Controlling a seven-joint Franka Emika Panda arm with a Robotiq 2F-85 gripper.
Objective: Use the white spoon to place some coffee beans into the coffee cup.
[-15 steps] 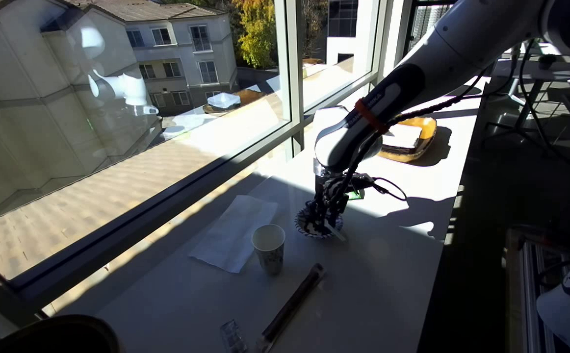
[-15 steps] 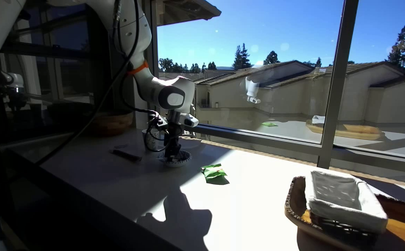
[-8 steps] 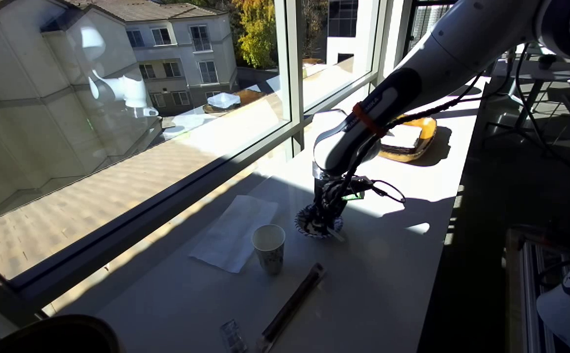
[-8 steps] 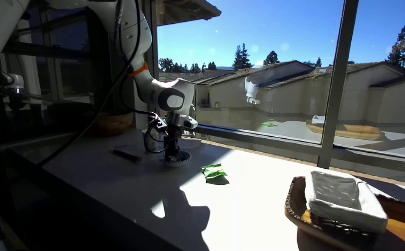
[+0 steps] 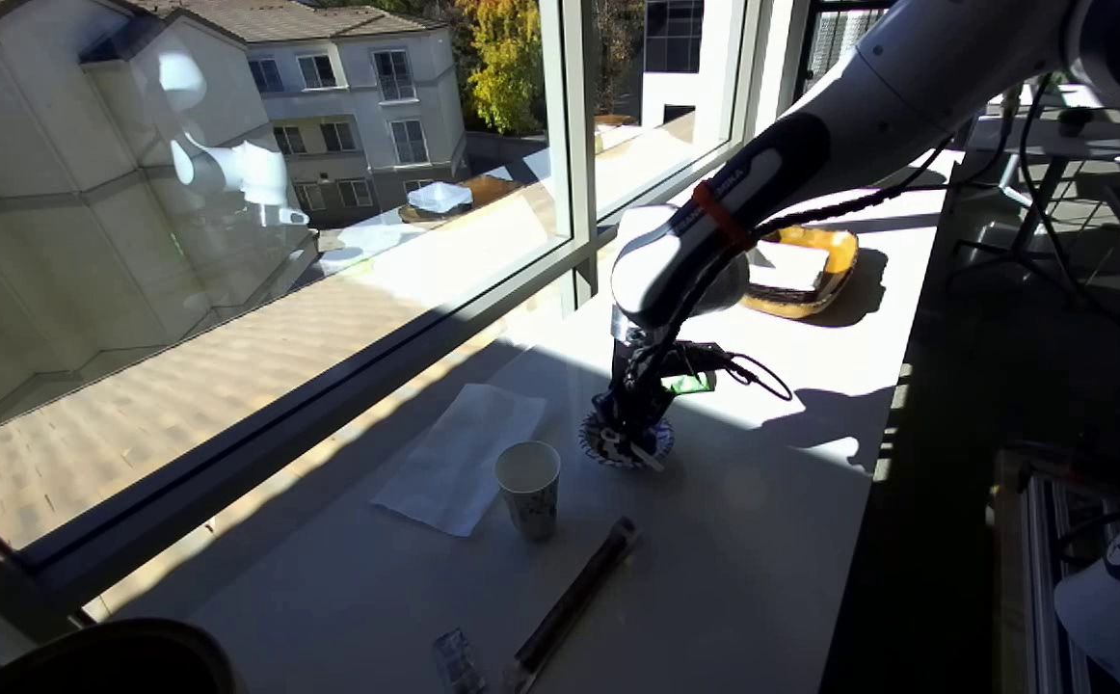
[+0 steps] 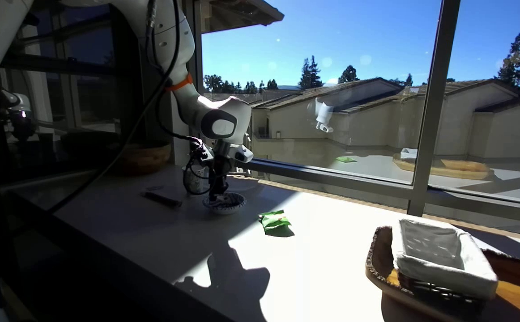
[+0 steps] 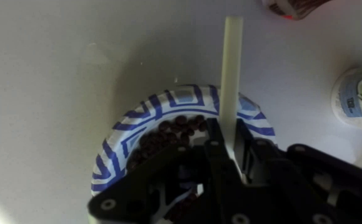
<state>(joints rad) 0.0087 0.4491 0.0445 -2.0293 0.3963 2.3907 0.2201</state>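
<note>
Wrist view: we find a black two-fingered gripper (image 7: 227, 133) pointing down over a shallow, round, blue-and-white striped dish (image 7: 107, 152).
Jaws: pinching the handle of a slim, white, plastic-looking spoon (image 7: 231, 62).
White spoon: handle's free end extends past the dish's rim; its scoop we cannot make out behind the gripper.
Small, dark brown coffee beans (image 7: 159, 140): massed inside the dish, partly hidden by the gripper.
Cream-white, printed, cylindrical coffee cup (image 5: 528, 501): upright on a smooth white table (image 5: 714, 578), near the dish, apart from it.
Long, dark, rod-like object (image 5: 574, 602): lying near the cup.
Thin, white, paper-like sheet (image 5: 454, 463): flat, just beside the cup.
Crumpled green packet (image 6: 275, 220): in an exterior view, sunlit on the table, near the dish.
</note>
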